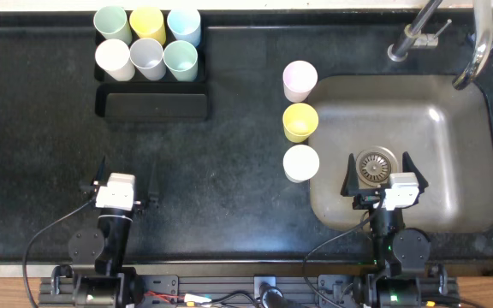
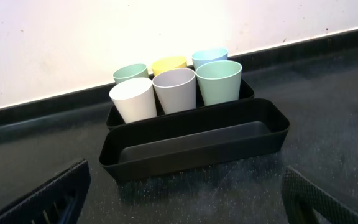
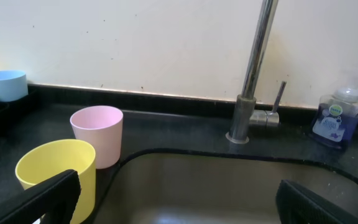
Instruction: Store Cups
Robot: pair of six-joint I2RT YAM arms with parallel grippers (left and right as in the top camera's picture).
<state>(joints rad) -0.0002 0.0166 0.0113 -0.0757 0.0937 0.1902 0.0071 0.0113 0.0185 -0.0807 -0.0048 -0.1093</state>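
Both arms are low at the near edge of the dark speckled stone worktop [image 1: 246, 197]. The left gripper [image 1: 127, 177] hangs over bare counter at near left with its jaws released and spread wide. The right gripper [image 1: 380, 171] sits over the near left part of the stainless steel sink basin [image 1: 452, 171], close to the round drain [image 1: 375, 164], and its jaws are also wide apart and hold nothing.

The cups we are watching are out on the counter. Three loose ones stand upright in a line along the sink's left rim. Farthest is the pale pink plastic cup [image 1: 299, 79], then the loose yellow plastic cup [image 1: 300, 121], and nearest is the loose white plastic cup [image 1: 301, 162]. From the right wrist we see the yellow one just beside the right gripper's left finger and the pink one behind it.

Far left, a black rectangular plastic tray [image 2: 247, 93] holds six upright cups in two rows of three. The far row, from the left, is a sage green cup [image 1: 111, 21], a yellow cup [image 1: 147, 23] and a light blue cup [image 1: 184, 23]. The near row is a white cup [image 1: 114, 58], a pale grey cup [image 1: 148, 56] and a mint green cup [image 1: 181, 60]. An empty long black tray [image 1: 154, 106] lies against the first tray's near side.

At far right a chrome tap [image 1: 418, 30] stands behind the sink, and a blue soap bottle [image 3: 334, 121] stands to its right.
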